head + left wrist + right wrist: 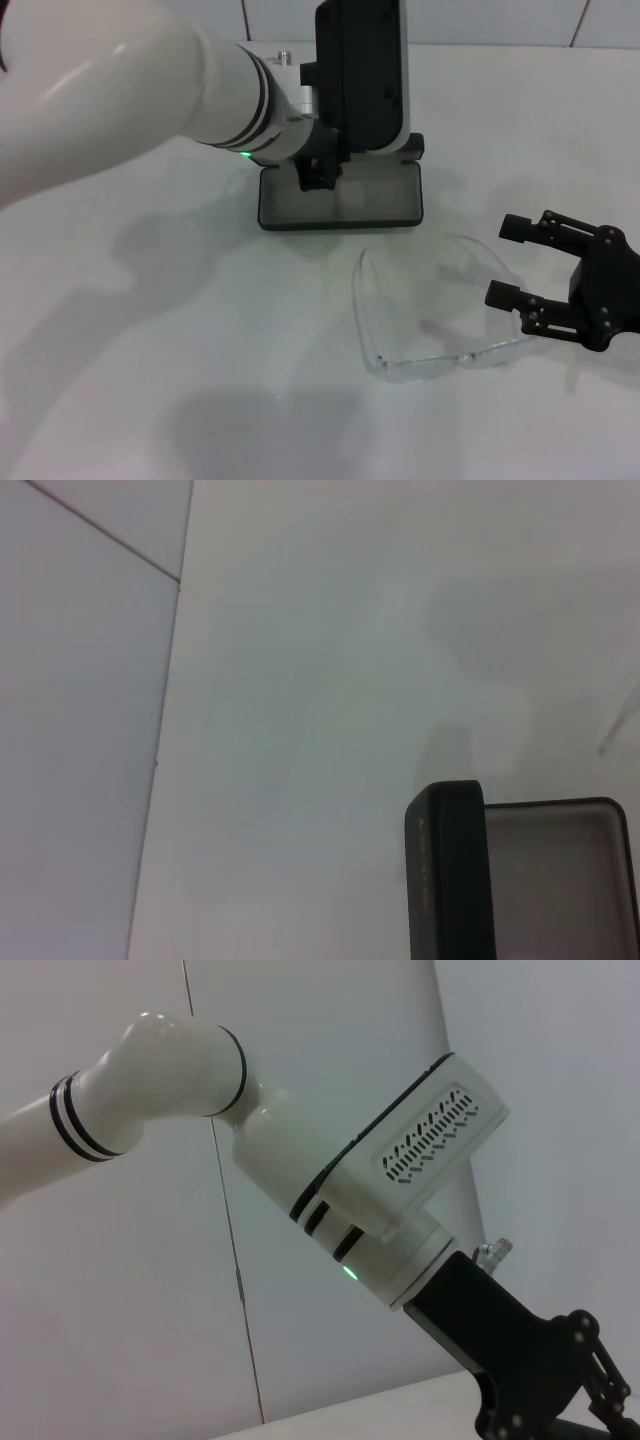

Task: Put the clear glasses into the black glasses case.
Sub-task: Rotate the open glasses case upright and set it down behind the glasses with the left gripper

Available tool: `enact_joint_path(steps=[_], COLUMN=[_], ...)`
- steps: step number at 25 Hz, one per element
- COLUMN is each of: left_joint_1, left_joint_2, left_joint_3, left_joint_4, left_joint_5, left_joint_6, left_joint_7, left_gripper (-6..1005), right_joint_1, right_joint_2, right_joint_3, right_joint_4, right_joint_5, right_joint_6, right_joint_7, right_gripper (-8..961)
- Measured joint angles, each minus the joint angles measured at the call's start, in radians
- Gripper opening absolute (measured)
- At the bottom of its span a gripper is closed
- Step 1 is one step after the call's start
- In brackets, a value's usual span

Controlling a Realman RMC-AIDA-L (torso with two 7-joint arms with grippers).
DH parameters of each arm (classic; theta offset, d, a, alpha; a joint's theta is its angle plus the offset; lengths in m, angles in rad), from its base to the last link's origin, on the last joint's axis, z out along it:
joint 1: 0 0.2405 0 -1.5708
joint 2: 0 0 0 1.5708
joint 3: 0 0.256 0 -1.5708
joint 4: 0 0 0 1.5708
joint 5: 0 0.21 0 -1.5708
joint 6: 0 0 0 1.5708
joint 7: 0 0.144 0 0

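Head view surface: plain white table (150, 330), pale wall panels behind.
Black glasses case (340, 195): lay open, grey lining up, lid upright.
Clear glasses (430, 325): lay on table just in front of case, arms unfolded toward it.
Left gripper (320, 172): at case's rear edge, fingers hidden, state unreadable.
Right gripper (515, 262): spread apart, beside glasses, right of case.
Cut off: case lid by arm.

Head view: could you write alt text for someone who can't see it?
A pair of clear glasses lies on a white table, its arms unfolded, in front of an open black glasses case. The left gripper is at the case's lid, and the right gripper hovers open beside the glasses.
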Motion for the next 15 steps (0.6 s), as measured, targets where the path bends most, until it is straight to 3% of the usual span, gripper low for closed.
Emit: enact_joint_path(steps=[15], left_joint_1=[0.010], left_joint_2=[0.001], left_joint_3=[0.025], left_joint_4=[0.007], left_joint_5=[0.002], left_joint_6=[-0.013], left_joint_7=[-0.007], left_gripper=[218], right_joint_1=[0.002], right_joint_2=[0.000], right_joint_3=[0.000], right_joint_4=[0.000], right_joint_5=[0.000], right_joint_6=[0.001], right_joint_7=[0.000], right_gripper=[767])
